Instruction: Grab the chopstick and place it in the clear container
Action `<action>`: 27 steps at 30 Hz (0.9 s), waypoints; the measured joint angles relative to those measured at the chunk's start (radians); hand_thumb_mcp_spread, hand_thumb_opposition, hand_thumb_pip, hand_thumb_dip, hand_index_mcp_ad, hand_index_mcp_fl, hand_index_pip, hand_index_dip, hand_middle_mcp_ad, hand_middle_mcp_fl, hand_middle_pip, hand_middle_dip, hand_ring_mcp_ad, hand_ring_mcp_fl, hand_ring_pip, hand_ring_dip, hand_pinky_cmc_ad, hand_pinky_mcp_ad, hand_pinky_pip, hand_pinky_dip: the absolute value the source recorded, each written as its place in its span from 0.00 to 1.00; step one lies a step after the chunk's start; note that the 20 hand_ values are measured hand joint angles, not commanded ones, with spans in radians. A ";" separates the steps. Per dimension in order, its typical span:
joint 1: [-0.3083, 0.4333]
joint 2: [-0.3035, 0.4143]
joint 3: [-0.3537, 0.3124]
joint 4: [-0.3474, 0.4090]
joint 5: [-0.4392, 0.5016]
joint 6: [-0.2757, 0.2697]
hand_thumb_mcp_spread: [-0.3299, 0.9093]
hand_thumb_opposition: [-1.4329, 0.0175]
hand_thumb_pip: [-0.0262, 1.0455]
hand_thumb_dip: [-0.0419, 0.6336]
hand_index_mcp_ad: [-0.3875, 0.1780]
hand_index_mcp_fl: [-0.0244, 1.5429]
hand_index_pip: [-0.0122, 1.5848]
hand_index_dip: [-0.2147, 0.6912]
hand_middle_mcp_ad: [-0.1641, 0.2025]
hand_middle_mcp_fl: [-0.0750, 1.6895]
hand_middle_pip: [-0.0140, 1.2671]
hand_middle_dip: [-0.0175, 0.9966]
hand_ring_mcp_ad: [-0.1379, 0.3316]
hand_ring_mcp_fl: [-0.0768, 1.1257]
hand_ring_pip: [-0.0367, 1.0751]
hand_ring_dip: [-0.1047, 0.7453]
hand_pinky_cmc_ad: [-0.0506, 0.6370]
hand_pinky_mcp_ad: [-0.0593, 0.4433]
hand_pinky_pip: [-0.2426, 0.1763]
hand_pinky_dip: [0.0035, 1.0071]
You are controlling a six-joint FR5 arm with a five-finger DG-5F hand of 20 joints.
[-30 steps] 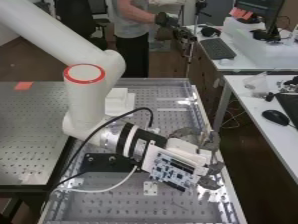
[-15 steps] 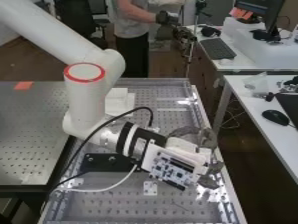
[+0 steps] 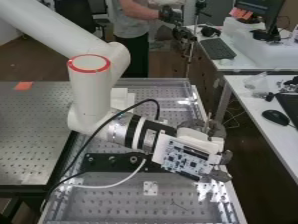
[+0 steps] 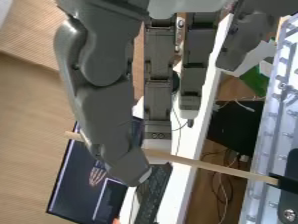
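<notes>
Pale wooden, the chopstick (image 4: 213, 166) lies pinched in the hand (image 3: 217, 128), whose thumb (image 4: 100, 65) crosses over it in the wrist view, with a straight finger (image 4: 158, 95) against the other side. A short end sticks out beyond the thumb; the longer end runs toward the perforated metal of the counter (image 3: 120, 200) and meets a black piece (image 4: 287, 184), though whether they touch I cannot tell. In the high view the hand is over the counter's long edge, tilted, with the arm (image 3: 90, 95) reaching it from ten o'clock. Taking the hand as the centre of that clock, a blue-and-white circuit board (image 3: 186, 159) is fixed at its wrist toward seven. Toward eight, a white cable (image 3: 123, 182) bends above the counter, and a black bracket (image 3: 98, 162) sits a little past eight. A white block (image 3: 120, 102) stands toward ten, partly behind the arm. Farther out, between nine and ten, an orange tag (image 3: 24, 86) lies on a grey perforated table (image 3: 30, 135). Toward twelve, well apart, are a keyboard (image 3: 218, 48) and headphones (image 3: 210, 31); at three, a black mouse (image 3: 275, 117) rests on a white desk (image 3: 249, 90).
</notes>
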 joint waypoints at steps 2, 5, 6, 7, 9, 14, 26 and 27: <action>-0.001 0.000 0.010 -0.008 -0.004 -0.012 0.91 0.25 0.37 0.57 0.35 0.71 0.40 0.69 0.40 0.75 0.20 0.80 0.47 0.57 0.14 0.75 0.52 0.57 0.57 0.16; -0.003 0.004 0.016 -0.013 -0.007 -0.020 0.90 0.25 0.37 0.57 0.35 0.72 0.39 0.69 0.41 0.76 0.20 0.80 0.47 0.57 0.14 0.75 0.52 0.58 0.57 0.16; -0.003 0.008 0.017 -0.014 -0.007 -0.023 0.90 0.25 0.37 0.57 0.35 0.72 0.39 0.69 0.41 0.75 0.20 0.80 0.47 0.57 0.14 0.75 0.52 0.60 0.57 0.16; -0.004 0.011 0.017 -0.015 -0.007 -0.026 0.91 0.25 0.37 0.57 0.36 0.72 0.38 0.69 0.41 0.75 0.20 0.80 0.47 0.57 0.14 0.74 0.52 0.61 0.57 0.16; -0.005 0.019 0.018 -0.017 -0.008 -0.031 0.90 0.25 0.37 0.57 0.37 0.73 0.38 0.69 0.40 0.77 0.20 0.80 0.46 0.57 0.14 0.74 0.52 0.62 0.57 0.16; -0.006 0.047 0.023 -0.025 -0.010 -0.051 0.90 0.24 0.36 0.57 0.39 0.73 0.37 0.69 0.41 0.77 0.20 0.80 0.47 0.57 0.14 0.76 0.52 0.62 0.57 0.16; 0.042 0.161 -0.021 -0.004 -0.016 -0.078 0.90 0.24 0.36 0.57 0.41 0.74 0.36 0.71 0.40 0.77 0.20 0.80 0.48 0.57 0.14 0.76 0.52 0.62 0.57 0.16; 0.055 0.175 -0.039 0.001 -0.012 -0.079 0.90 0.24 0.36 0.57 0.41 0.74 0.36 0.72 0.40 0.77 0.20 0.81 0.47 0.57 0.14 0.76 0.52 0.61 0.58 0.16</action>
